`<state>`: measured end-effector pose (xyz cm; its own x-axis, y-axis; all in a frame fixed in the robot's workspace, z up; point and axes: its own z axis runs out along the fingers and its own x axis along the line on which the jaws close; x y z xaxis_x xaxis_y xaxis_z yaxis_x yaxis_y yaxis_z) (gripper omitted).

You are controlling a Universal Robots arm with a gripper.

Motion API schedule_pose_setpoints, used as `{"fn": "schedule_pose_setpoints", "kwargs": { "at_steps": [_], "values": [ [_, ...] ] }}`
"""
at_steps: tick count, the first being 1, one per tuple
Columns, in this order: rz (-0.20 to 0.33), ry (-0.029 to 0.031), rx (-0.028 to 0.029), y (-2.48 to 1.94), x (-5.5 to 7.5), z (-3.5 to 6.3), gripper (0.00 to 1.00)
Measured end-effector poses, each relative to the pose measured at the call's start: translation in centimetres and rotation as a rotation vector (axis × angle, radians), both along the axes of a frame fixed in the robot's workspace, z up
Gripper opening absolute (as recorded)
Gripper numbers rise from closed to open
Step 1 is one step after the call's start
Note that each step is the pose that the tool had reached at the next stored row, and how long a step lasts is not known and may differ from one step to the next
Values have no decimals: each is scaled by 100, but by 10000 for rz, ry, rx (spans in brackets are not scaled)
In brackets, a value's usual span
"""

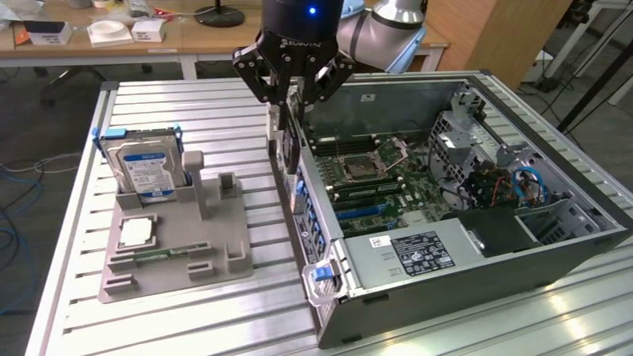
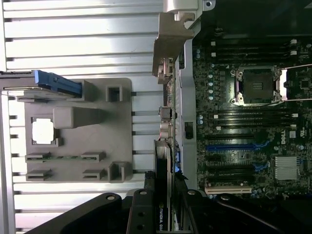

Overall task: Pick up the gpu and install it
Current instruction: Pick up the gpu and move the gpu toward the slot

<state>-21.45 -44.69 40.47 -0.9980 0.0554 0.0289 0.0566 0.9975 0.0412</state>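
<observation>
My gripper is opening around the gpu, a thin black card that hangs edge-on below the fingers. The card hangs over the rear wall of the open computer case, at the case's side towards the exterior view's left. In the wrist view the gpu runs away from the gripper, and its silver bracket is at the far end. The card lies along the case's rear wall, just beside the motherboard. The blue expansion slots on the board are uncovered.
A grey parts fixture sits on the slatted aluminium table at the exterior view's left. It holds a silver hard drive upright, a processor chip and a green memory stick. A power supply fills the case's near end.
</observation>
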Motion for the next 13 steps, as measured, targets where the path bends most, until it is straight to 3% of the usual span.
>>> {"fn": "schedule_pose_setpoints", "kwargs": {
  "at_steps": [13],
  "values": [
    [54,1,-1,0,122,-3,26]
  ]
}}
